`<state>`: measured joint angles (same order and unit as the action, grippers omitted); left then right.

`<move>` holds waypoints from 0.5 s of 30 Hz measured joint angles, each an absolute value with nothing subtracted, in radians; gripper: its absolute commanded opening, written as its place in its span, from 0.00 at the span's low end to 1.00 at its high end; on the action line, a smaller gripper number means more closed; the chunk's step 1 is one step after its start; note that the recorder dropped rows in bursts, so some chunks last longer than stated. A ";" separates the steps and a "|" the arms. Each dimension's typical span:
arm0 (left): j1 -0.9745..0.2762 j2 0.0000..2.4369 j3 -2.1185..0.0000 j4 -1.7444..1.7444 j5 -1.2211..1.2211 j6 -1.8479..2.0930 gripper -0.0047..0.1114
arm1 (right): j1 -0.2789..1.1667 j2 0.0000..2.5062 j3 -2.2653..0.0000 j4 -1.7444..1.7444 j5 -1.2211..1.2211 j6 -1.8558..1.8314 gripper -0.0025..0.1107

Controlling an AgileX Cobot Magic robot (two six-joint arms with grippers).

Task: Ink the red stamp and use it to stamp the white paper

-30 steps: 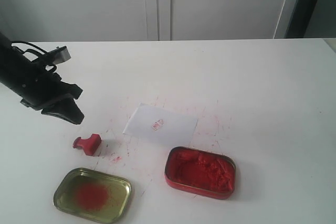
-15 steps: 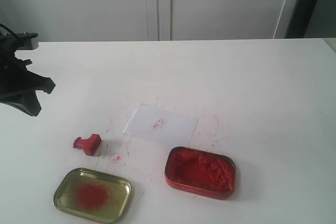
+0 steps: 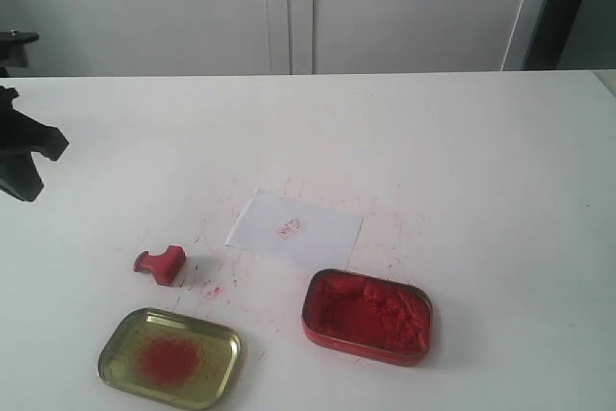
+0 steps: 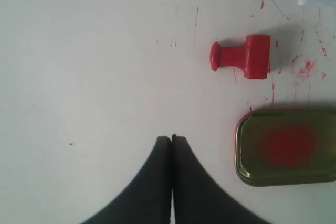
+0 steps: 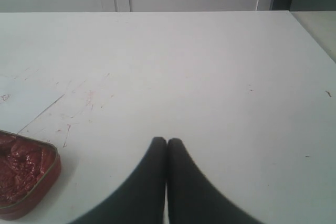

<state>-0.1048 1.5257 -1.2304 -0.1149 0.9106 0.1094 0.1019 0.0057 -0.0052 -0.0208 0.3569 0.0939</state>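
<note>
1. The left gripper (image 4: 171, 138) is keeping its two dark fingers pressed flat together, gripping nothing, and is hovering over bare table (image 3: 462, 141) at the far left edge of the scene.
2. The right gripper (image 5: 167, 140) is likewise holding its jaws together with nothing between them; it is not showing in the exterior view, and its own camera is looking out over open tabletop, with a corner of the red tin (image 3: 368, 316) off to one side.
3. The red stamp (image 3: 162, 264) is lying tipped on its side on the table, its knobbed handle pointing left and its square base pointing right, well apart from both grippers.
4. The gold tin (image 3: 169, 357) is sitting just nearer than the stamp, at the near left, not touching it, and is showing a round red smear in its middle.
5. The white paper (image 3: 295, 229) is lying flat to the right of the stamp, near the middle of the table, turned at a slight angle.
6. A small red imprint (image 3: 288, 228) is showing near the paper's middle.
7. The red tin is sitting open just nearer than the paper and a little to its right, filled with lumpy red paste.
8. Fine red specks and streaks are marking the tabletop around the stamp, the paper and the tins.
</note>
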 measured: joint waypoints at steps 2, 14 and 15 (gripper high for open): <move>-0.105 1.502 -1.226 -0.115 0.913 0.109 0.04 | 0.102 0.006 -0.005 -0.021 0.357 0.094 0.02; -0.105 1.265 -1.015 -0.115 0.901 0.089 0.04 | 0.102 0.006 -0.005 -0.021 0.357 0.094 0.02; -0.105 1.245 -0.999 -0.115 0.899 0.089 0.04 | 0.102 0.006 -0.005 -0.021 0.357 0.094 0.02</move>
<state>-0.1048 1.2447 -0.9988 -0.1149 0.8994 0.0895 0.1019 0.0057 -0.0052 -0.0208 0.3569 0.0939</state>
